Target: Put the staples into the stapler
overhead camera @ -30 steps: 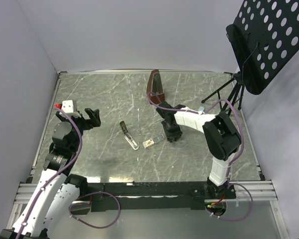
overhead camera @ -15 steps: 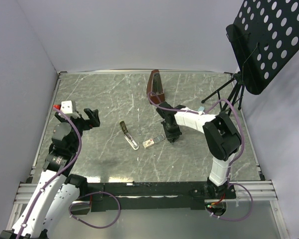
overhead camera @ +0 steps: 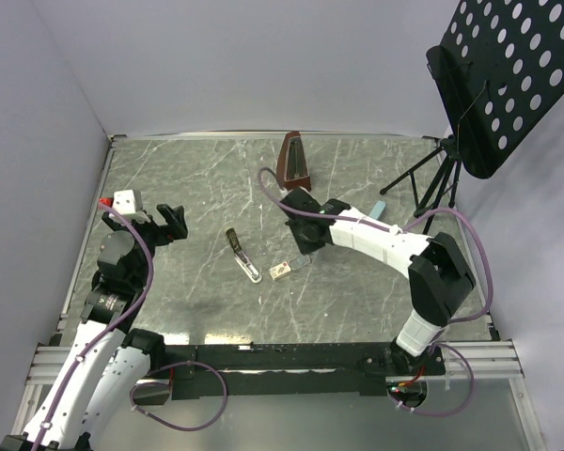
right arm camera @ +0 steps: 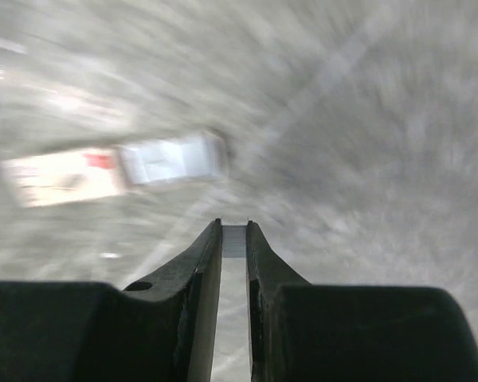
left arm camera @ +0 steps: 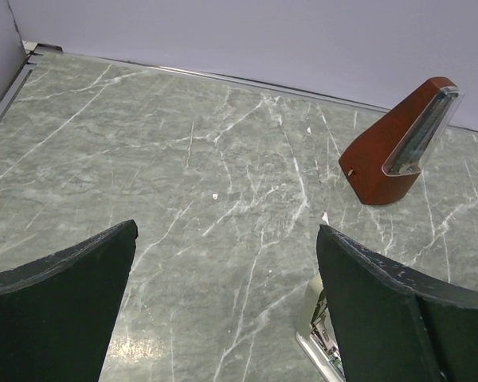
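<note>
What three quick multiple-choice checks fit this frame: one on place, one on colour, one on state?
1. In the top view, where does the staple box lie relative to the stapler?
A. left of it
B. right of it
C. on top of it

2. What colour is the metronome?
A. reddish-brown
B. blue
C. yellow

3. How do the left fingers stand?
A. shut on the stapler
B. wide open, holding nothing
C. shut on the staple box

Key:
1 B, the box sits just to the right of the open stapler.
2 A, its body is reddish-brown in both the top and left wrist views.
3 B, the left wrist view shows a broad gap between them with nothing in it.
</note>
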Available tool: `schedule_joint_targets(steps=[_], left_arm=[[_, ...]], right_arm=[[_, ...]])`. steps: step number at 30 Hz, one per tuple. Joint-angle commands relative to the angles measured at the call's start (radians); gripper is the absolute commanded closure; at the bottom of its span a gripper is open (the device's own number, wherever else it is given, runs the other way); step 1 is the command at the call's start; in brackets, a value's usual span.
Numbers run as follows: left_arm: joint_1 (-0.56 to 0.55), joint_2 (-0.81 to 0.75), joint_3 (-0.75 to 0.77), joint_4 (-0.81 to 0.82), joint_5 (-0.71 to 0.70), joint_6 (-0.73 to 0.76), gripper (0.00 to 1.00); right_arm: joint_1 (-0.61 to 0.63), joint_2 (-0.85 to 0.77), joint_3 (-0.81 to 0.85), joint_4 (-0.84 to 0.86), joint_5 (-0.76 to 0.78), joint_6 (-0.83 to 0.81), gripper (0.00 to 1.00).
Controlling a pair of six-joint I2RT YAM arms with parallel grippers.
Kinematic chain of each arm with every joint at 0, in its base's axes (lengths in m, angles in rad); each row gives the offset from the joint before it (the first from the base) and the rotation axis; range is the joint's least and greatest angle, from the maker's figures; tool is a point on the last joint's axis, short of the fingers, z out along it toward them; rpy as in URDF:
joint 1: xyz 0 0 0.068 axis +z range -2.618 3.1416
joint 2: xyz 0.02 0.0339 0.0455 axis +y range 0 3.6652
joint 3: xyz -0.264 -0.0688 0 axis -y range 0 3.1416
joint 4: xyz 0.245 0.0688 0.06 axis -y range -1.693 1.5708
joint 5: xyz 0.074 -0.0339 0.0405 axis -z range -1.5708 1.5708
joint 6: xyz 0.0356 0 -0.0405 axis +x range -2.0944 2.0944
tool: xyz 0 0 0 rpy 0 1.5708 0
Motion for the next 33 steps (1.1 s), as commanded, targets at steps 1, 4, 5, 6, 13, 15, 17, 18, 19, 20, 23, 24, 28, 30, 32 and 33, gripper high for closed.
schedule_joint_targets(steps=[1, 4, 5, 6, 13, 15, 17, 18, 19, 20, 23, 24, 28, 30, 32, 33], left_arm=[[0.008, -0.004, 0.04, -0.002, -0.055, -0.026, 0.01], [0.014, -0.01, 0.041, -0.017, -0.114, -0.037, 0.01], [0.016, -0.009, 0.041, -0.022, -0.13, -0.044, 0.01], [0.016, -0.01, 0.043, -0.025, -0.142, -0.047, 0.01], [0.016, -0.024, 0.041, -0.028, -0.161, -0.044, 0.01], [0.016, -0.024, 0.041, -0.026, -0.165, -0.043, 0.0], [0.016, -0.023, 0.041, -0.028, -0.168, -0.043, 0.01], [0.016, -0.023, 0.041, -0.028, -0.173, -0.043, 0.01], [0.016, -0.021, 0.041, -0.029, -0.179, -0.043, 0.01], [0.016, -0.023, 0.041, -0.029, -0.181, -0.043, 0.01], [0.016, -0.023, 0.041, -0.029, -0.185, -0.043, 0.0], [0.016, -0.024, 0.04, -0.029, -0.184, -0.043, 0.01], [0.016, -0.026, 0.04, -0.028, -0.179, -0.043, 0.0], [0.016, -0.024, 0.04, -0.028, -0.174, -0.043, 0.01], [0.016, -0.026, 0.04, -0.026, -0.17, -0.041, 0.0], [0.016, -0.026, 0.04, -0.026, -0.17, -0.041, 0.01]], right_arm=[[0.073, -0.035, 0.092, 0.105, -0.021, -0.094, 0.82], [0.118, 0.002, 0.12, 0.173, -0.072, -0.137, 0.82], [0.13, 0.014, 0.129, 0.184, -0.084, -0.151, 0.82], [0.141, 0.044, 0.155, 0.193, -0.1, -0.157, 0.82], [0.194, 0.175, 0.287, 0.214, -0.186, -0.194, 0.82], [0.205, 0.213, 0.319, 0.224, -0.206, -0.206, 0.82], [0.214, 0.241, 0.352, 0.21, -0.215, -0.212, 0.82], [0.219, 0.265, 0.373, 0.202, -0.215, -0.212, 0.82], [0.223, 0.273, 0.382, 0.199, -0.215, -0.214, 0.82], [0.225, 0.281, 0.387, 0.198, -0.215, -0.214, 0.82], [0.231, 0.298, 0.392, 0.201, -0.249, -0.206, 0.82], [0.233, 0.307, 0.393, 0.193, -0.252, -0.203, 0.82], [0.237, 0.324, 0.393, 0.187, -0.255, -0.186, 0.82], [0.239, 0.333, 0.395, 0.181, -0.253, -0.179, 0.82], [0.24, 0.335, 0.387, 0.185, -0.255, -0.169, 0.82], [0.242, 0.333, 0.381, 0.188, -0.25, -0.165, 0.82]])
